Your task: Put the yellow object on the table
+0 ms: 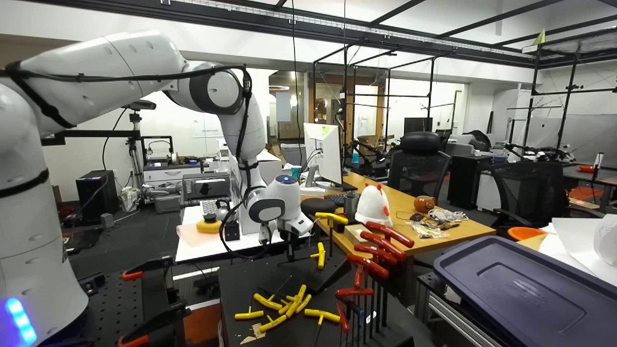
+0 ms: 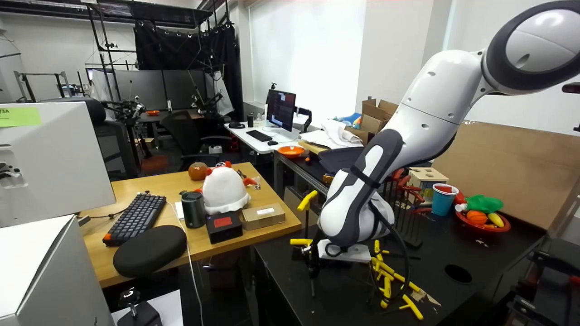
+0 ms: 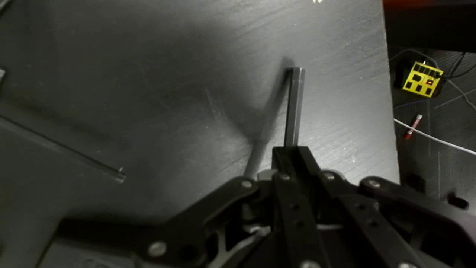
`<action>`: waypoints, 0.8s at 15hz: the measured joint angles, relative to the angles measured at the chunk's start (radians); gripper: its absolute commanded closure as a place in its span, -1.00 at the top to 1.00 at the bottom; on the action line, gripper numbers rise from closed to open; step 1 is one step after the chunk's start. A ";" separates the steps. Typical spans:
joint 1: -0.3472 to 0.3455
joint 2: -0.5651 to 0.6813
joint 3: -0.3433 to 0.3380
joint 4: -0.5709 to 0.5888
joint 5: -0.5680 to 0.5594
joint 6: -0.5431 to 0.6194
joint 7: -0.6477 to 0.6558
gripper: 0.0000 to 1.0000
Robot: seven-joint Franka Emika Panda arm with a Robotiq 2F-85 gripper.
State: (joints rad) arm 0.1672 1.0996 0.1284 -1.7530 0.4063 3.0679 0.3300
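Wrist view: pincer (image 3: 293,154) closed on hexagonal rod (image 3: 295,106)

In an exterior view, I distinguish a keyboard (image 2: 137,218), a dark tumbler (image 2: 193,210) just beside a white soft item with red tips (image 2: 224,192), a black box (image 2: 225,230) just beside a cardboard box (image 2: 263,217), a white-backed monitor (image 2: 50,163), and a blue cup (image 2: 442,202) beside an orange-red dish (image 2: 480,229). In an exterior view, I also note red-handled hex keys (image 1: 383,246), mostly upright, and, at lower right, a dark blue lid (image 1: 525,289). My wrist view shows a red-and-white stick (image 3: 414,123) on the floor (image 3: 455,169).
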 measured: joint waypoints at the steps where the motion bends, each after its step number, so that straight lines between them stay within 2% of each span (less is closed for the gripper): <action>1: 0.001 0.000 0.000 -0.002 0.001 0.005 0.013 -0.95; 6: -0.001 -0.014 -0.007 -0.044 0.015 0.027 0.053 -0.95; 12: -0.010 -0.071 -0.023 -0.167 0.018 0.029 0.067 -0.95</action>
State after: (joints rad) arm 0.1576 1.0284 0.1056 -1.9202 0.4248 3.0972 0.3975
